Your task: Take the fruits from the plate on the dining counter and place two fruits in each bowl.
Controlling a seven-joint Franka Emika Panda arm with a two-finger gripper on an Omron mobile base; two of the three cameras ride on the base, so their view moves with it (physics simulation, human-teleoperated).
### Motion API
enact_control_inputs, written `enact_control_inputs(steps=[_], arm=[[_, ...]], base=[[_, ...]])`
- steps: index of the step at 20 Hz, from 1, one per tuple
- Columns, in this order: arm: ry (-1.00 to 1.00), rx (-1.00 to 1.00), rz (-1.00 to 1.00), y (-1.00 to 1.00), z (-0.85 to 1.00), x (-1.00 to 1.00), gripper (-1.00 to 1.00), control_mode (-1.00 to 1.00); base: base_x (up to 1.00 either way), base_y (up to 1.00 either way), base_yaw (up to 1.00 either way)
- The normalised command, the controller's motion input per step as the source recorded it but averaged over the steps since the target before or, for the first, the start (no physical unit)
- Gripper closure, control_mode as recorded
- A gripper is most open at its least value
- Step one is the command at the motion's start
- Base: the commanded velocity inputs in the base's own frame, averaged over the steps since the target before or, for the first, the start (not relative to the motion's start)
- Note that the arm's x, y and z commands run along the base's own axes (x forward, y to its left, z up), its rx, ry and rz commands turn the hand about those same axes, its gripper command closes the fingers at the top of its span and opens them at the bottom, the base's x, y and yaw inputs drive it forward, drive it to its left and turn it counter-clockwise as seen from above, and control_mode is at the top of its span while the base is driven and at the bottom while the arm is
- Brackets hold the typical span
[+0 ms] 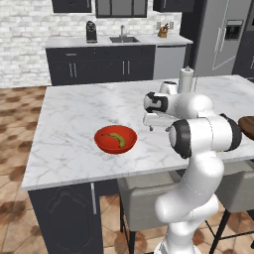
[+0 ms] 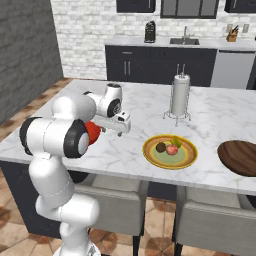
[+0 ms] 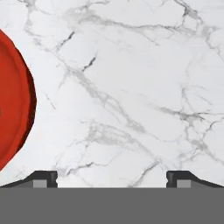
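One fruit, the banana (image 1: pixel 117 139), lies in the red bowl (image 1: pixel 115 139) near the surface's front edge; three remain on the plate (image 2: pixel 170 151); the wooden bowl (image 2: pixel 241 157) looks empty. The hand (image 3: pixel 112 178) is open, empty.

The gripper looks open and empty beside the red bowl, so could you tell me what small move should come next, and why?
Probably swing the open gripper toward the plate: the red bowl holds only a banana, and fruits remain on the plate.
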Motion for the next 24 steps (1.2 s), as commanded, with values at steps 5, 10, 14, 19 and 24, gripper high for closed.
enact_control_inputs(steps=[5,10,14,19,24], arm=[[-0.13,0.01,-0.19,-0.68,0.05,-0.26,-1.00,-1.00],[-0.20,0.00,-0.10,-0.55,0.00,-0.16,-1.00,-1.00],[-0.18,-0.08,-0.16,-0.51,0.00,-0.03,-1.00,-1.00],[-0.04,-0.16,-0.11,-0.30,0.38,0.16,-1.00,-1.00],[0.12,0.00,-0.02,-0.53,0.11,-0.05,-1.00,-1.00]], base=[[0.00,0.00,0.00],[0.00,0.00,0.00],[0.00,0.00,0.00],[0.00,0.00,0.00],[0.00,0.00,0.00]])
